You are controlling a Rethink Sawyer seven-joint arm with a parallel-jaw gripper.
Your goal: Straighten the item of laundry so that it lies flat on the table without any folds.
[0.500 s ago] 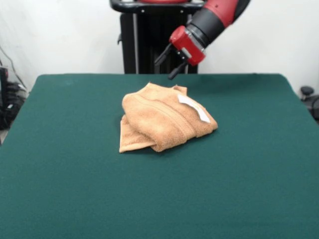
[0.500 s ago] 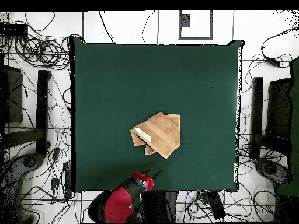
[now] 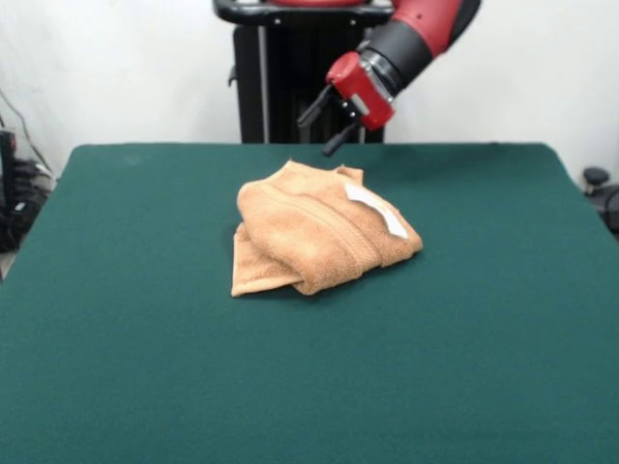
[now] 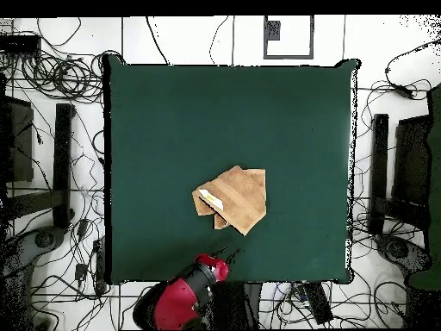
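Green felt-like cloth covers the counter (image 3: 116, 348), a wide flat rectangle with plenty of bare room on every side of the load. Near its middle lies the towel (image 3: 314, 232), orange-tan terry, thick and looped, bundled into a rounded heap of several layers with one flat corner poking out at the front-view lower left. A woven band runs as a faint ridge across the top fold. The red and black arm hangs above the counter's robot-side edge, its gripper (image 3: 329, 124) off the cloth and apart from the heap, dark fingers (image 3: 311, 106) spread open and holding nothing. A small white tag (image 3: 377, 208) sits on the upper layer, on the side nearest the gripper.

Risks, as I judge them: terry this plush stacks thick, so a pinch on the heap's top could catch two or three layers together and drag the whole bundle instead of opening it. Felt grips terry, so a pulled edge may bunch rather than slide. Grabbing the tag alone would likely slip or lift only one layer
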